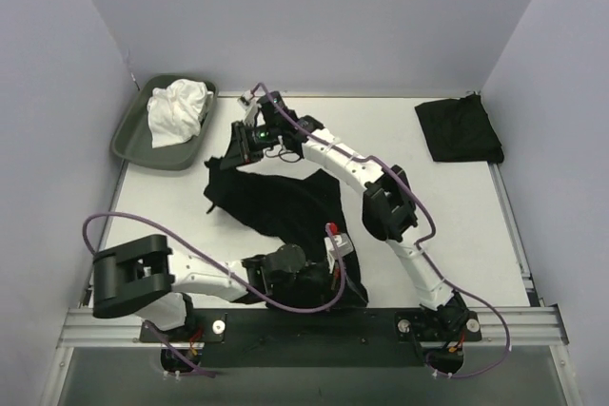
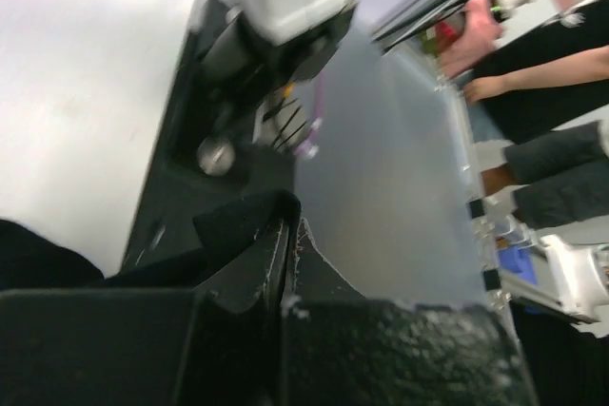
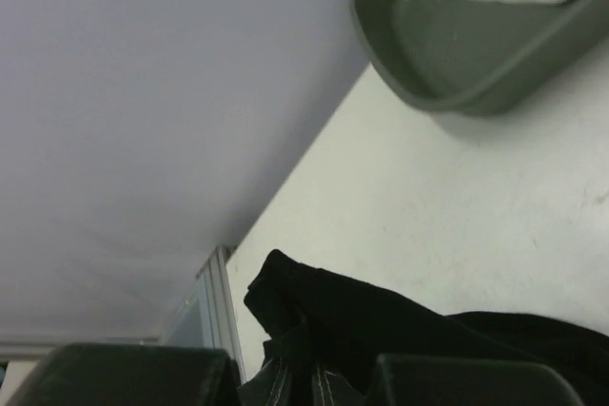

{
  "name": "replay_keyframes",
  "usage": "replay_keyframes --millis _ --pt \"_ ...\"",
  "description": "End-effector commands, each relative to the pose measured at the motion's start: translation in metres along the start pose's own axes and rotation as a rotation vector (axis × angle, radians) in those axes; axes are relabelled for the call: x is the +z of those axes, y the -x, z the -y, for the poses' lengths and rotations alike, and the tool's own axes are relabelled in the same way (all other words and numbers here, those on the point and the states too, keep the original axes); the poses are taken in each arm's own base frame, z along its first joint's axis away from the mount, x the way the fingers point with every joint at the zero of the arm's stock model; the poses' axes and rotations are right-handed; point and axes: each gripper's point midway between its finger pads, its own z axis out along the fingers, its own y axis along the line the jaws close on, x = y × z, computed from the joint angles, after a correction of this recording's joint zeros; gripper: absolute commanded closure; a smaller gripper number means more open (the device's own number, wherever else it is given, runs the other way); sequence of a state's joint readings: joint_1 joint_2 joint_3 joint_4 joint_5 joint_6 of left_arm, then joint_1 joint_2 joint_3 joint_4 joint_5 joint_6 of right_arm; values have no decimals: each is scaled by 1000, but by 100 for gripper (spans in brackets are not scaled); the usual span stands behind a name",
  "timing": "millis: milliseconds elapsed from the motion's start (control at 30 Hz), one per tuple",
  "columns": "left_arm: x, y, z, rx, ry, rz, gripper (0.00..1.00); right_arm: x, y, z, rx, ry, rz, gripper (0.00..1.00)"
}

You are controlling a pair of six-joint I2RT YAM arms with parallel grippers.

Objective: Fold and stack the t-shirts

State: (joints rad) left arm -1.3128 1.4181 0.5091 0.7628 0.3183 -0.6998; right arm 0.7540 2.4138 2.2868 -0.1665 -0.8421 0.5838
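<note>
Top external: black t-shirt (image 1: 285, 202) in left and right jaws.

Black t-shirts: two. Loose shirt (image 1: 285, 204) mid-table, folded shirt (image 1: 459, 130) far right. Grey-green tray (image 1: 126, 137): one. White cloth (image 1: 178, 109): one. Robot arms: two, left arm (image 1: 205, 279), right arm (image 1: 352, 168).

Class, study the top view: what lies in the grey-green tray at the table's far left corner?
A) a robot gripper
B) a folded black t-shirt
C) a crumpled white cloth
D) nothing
C: a crumpled white cloth sits inside the tray, while the folded black t-shirt lies at the far right.
</note>
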Motion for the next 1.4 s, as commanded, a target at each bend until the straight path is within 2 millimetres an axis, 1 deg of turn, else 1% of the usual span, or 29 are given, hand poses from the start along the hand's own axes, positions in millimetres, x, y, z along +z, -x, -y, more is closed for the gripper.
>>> replay_keyframes --millis 0,67,100,133,167,200,233,267,333,367,400,433,467,500,533,567,600,633,667,700,733,833,900,1067,1100,1167,1200,1233,1367 --pt "24 63 83 66 -376 211 100 -33 -1 -43 -122 86 3 83" --pt "36 76 96 61 -439 225 100 -42 -10 -43 -125 59 -4 65" --pt "39 77 101 65 -463 212 100 -57 -4 -60 -168 60 23 55" --pt "45 88 112 77 -493 225 96 -62 -7 -51 -161 0 32 42" --pt "49 89 115 83 -496 209 79 -80 -3 -68 -196 -16 65 22" --pt "51 92 120 93 -509 206 5 -88 -4 -69 -231 -49 80 14" --pt "48 99 129 111 -533 208 4 -93 -14 -53 -222 -127 77 10" --pt "47 103 133 141 -532 207 4 -117 -8 -69 -265 -165 129 5" --pt "34 117 147 185 -531 235 4 -141 -14 -67 -314 -243 169 2" --pt "34 115 141 206 -482 207 4 -153 -23 -45 -306 -352 187 0" --pt "28 117 142 221 -463 207 4 -180 -21 -61 -336 -373 248 0" --pt "12 130 155 242 -457 238 4 -192 -24 -59 -345 -408 272 0" --pt "10 125 143 241 -375 204 4 -213 -32 -55 -341 -479 309 0" --pt "3 126 142 252 -350 193 4 -225 -37 -48 -334 -531 320 0" --pt "-17 138 153 277 -339 225 4 -234 -45 -43 -325 -568 320 0" --pt "-21 134 132 266 -226 198 4 -249 -53 -46 -319 -589 346 0" --pt "-31 130 121 263 -175 196 4 -257 -65 -27 -289 -670 342 0" --pt "-55 137 126 272 -153 228 3 -262 -79 -17 -270 -707 315 0" --pt "-68 139 121 266 -117 246 3 -271 -87 -18 -259 -722 326 0" --pt "-79 145 112 252 -58 280 3 -272 -106 0 -237 -767 290 0" --pt "-98 144 106 251 -23 294 3 -275 -116 7 -222 -788 272 0" --pt "-112 141 102 242 -3 310 2 -276 -142 17 -201 -798 252 0" --pt "-108 141 102 222 -9 303 3 -279 -144 17 -194 -807 279 0" --pt "-64 127 108 198 -101 230 3 -286 -139 10 -199 -812 309 0" --pt "-49 119 100 181 -89 200 3 -288 -139 8 -202 -814 312 0" --pt "-36 121 104 174 -120 204 3 -295 -138 4 -212 -829 321 0" --pt "-25 114 94 159 -107 183 3 -296 -140 3 -216 -831 317 0" --pt "-23 119 99 156 -133 212 2 -298 -141 3 -219 -835 316 0" --pt "-3 120 83 131 -80 204 7 -309 -151 10 -217 -881 320 0"
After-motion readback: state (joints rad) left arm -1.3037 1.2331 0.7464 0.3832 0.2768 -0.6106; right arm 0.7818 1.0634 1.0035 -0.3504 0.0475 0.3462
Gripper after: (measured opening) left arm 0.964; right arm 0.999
